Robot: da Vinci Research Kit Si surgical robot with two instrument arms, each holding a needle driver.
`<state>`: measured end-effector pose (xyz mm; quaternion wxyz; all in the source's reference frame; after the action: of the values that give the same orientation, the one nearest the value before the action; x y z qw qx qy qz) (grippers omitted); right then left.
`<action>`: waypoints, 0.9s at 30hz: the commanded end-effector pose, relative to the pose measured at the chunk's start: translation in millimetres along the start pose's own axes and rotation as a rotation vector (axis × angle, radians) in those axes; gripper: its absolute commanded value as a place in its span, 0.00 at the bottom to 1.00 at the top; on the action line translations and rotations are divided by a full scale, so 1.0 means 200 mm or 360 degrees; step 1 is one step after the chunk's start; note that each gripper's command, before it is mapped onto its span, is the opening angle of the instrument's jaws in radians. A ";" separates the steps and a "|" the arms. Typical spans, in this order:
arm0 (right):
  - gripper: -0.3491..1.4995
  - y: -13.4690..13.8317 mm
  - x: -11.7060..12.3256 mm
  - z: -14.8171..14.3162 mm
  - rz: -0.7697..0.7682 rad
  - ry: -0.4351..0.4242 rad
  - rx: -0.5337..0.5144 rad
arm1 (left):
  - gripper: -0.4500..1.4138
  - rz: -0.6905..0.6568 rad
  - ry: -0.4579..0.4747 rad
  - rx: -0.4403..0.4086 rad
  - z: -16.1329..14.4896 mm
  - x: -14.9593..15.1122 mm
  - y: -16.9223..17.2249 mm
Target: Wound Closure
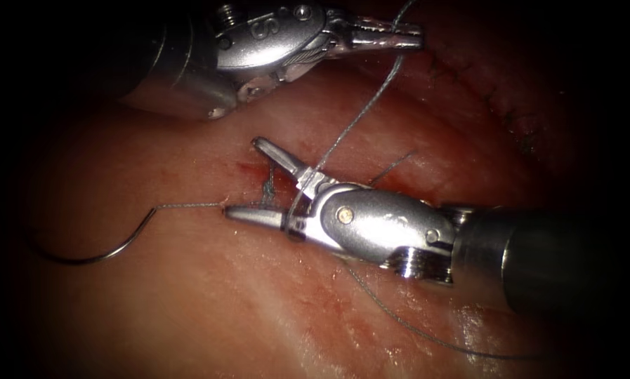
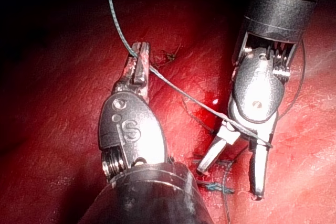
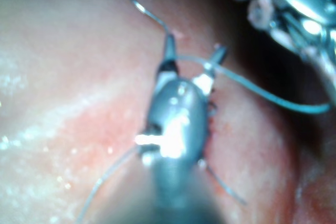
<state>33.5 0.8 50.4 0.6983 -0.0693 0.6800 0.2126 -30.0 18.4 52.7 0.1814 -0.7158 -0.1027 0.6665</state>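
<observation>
The left tool (image 1: 406, 35) is at the top, right of the cut, jaws shut on the thread (image 1: 371, 105). From there the thread runs down and wraps across the right tool (image 1: 244, 179), whose jaws stand open over the cut (image 1: 269, 184) and hold nothing. The curved needle (image 1: 90, 256) lies free on the tissue (image 1: 188, 309), left of the cut, not in it; its thread leads toward the right tool's lower jaw tip. In the left wrist view the left tool (image 2: 139, 64) pinches the thread (image 2: 184, 90) beside the open right tool (image 2: 231, 179). In the right wrist view the open right tool (image 3: 194, 45) is crossed by the thread (image 3: 252, 90), with the needle (image 3: 137, 3) beyond.
A short thread tail (image 1: 397, 165) sticks up right of the cut. More thread (image 1: 427, 333) trails over the tissue under the right tool's shaft. An older stitched line (image 1: 501, 105) runs along the far right. Red fluid (image 1: 248, 168) stains the cut's edge.
</observation>
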 end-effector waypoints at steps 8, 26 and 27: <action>0.78 -0.004 0.007 -0.004 0.0017 0.0145 -0.0044 | 0.00 0.0038 0.0014 -0.0032 -0.003 -0.023 -0.005; 0.78 0.012 0.008 -0.037 0.0112 0.0224 -0.0387 | 0.00 0.0017 -0.0005 0.0004 -0.016 -0.056 0.007; 0.78 0.013 0.007 -0.039 0.0151 0.0207 -0.0411 | 0.00 0.0021 0.0002 0.0007 -0.017 -0.057 0.008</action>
<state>24.6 1.3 48.4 0.6241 -0.1408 0.6930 0.3324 -27.4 12.3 62.0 0.1791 -0.7163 -0.0964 0.6674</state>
